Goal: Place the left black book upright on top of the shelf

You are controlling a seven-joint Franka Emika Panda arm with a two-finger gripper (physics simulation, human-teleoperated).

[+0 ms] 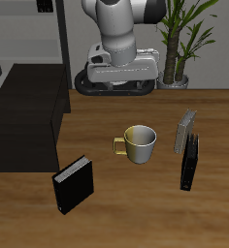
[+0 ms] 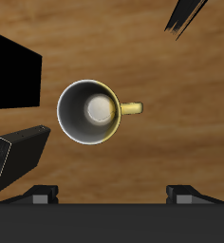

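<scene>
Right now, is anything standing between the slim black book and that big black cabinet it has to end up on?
Yes. The mug stands on the table roughly midway between the left black book and the shelf. The speckled grey book stands close beside the slim one, farther back. The shelf's flat top looks bare.

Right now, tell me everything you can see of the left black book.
The left black book is slim, plain matte black, tall and narrow. It stands on the wooden table, upright, beside the speckled grey book and close to it; contact cannot be told. The mug stands apart from it, toward the table's middle. The gripper is not on it. The shelf is across the table.
</scene>
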